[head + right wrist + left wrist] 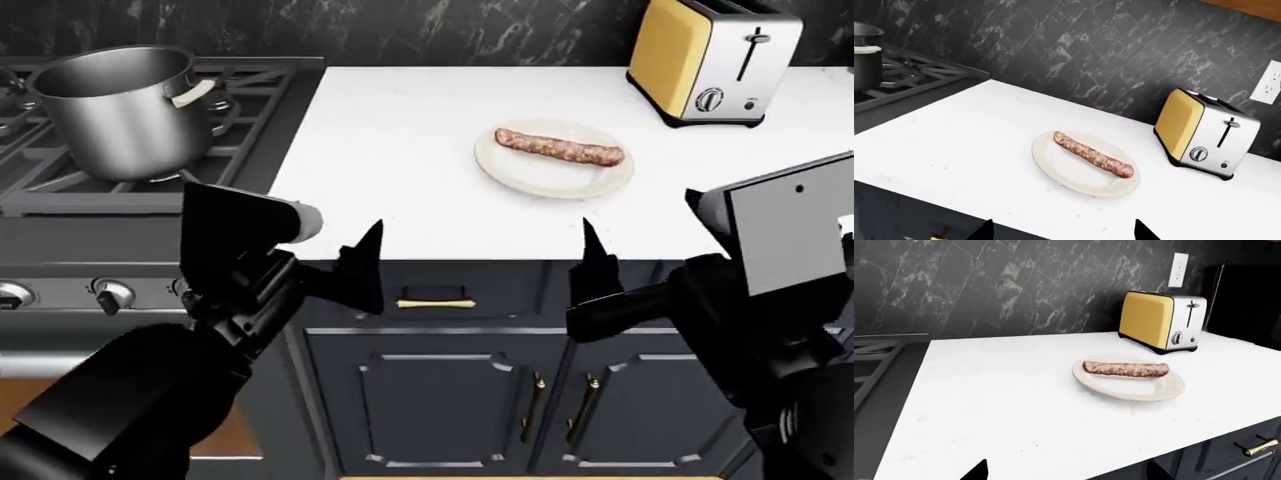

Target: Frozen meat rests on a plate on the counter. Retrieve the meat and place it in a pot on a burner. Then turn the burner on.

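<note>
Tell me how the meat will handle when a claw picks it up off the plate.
The meat lies almost straight, so it is probably frozen stiff rather than floppy. Being round, it may roll on the smooth plate if nudged. A mid-length grip should balance it.

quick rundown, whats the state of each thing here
meat: lying on the plate, untouched
plate: flat on the counter
pot: upright on the stove grate, no lid
toaster: upright, lever up
left hand: open, holding nothing
right hand: open, holding nothing
</note>
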`<state>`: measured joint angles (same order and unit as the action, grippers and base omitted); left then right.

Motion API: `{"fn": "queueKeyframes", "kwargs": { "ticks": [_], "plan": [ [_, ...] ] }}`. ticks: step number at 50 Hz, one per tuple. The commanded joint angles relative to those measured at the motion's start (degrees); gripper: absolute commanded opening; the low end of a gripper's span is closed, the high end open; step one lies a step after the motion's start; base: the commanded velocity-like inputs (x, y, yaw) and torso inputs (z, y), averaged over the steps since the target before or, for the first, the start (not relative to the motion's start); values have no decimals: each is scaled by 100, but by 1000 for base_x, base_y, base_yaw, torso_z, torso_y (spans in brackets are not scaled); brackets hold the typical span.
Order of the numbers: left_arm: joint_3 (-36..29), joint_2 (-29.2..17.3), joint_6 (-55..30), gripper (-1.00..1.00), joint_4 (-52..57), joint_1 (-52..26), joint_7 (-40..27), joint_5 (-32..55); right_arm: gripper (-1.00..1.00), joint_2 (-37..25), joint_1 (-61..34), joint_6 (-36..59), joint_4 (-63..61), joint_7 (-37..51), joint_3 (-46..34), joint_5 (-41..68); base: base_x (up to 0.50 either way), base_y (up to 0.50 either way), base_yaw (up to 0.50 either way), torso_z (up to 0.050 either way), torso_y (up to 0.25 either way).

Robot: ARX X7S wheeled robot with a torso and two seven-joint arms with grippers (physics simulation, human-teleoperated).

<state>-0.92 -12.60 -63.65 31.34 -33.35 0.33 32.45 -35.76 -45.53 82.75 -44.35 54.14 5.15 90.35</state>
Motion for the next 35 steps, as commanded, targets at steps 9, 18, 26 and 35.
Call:
{"fn": "queueKeyframes", "kwargs": {
  "ticks": [9,18,26,35],
  "plan": [
    [106,-4,-255,100,-26,-218,-37,232,100,-71,-441,-285,225,338,-61,750,500,0,0,0,0],
    [93,-19,-221,100,-66,-223,-68,243,100,-137,-541,-346,256,376,-151,807,500,0,0,0,0],
    [85,-63,-214,100,35,-194,-122,256,100,-316,-655,-457,268,557,-234,1158,500,0,0,0,0],
    [67,-90,-177,100,118,-174,-210,238,100,-593,-724,-629,325,705,-201,1533,500,0,0,0,2]
  ]
}}
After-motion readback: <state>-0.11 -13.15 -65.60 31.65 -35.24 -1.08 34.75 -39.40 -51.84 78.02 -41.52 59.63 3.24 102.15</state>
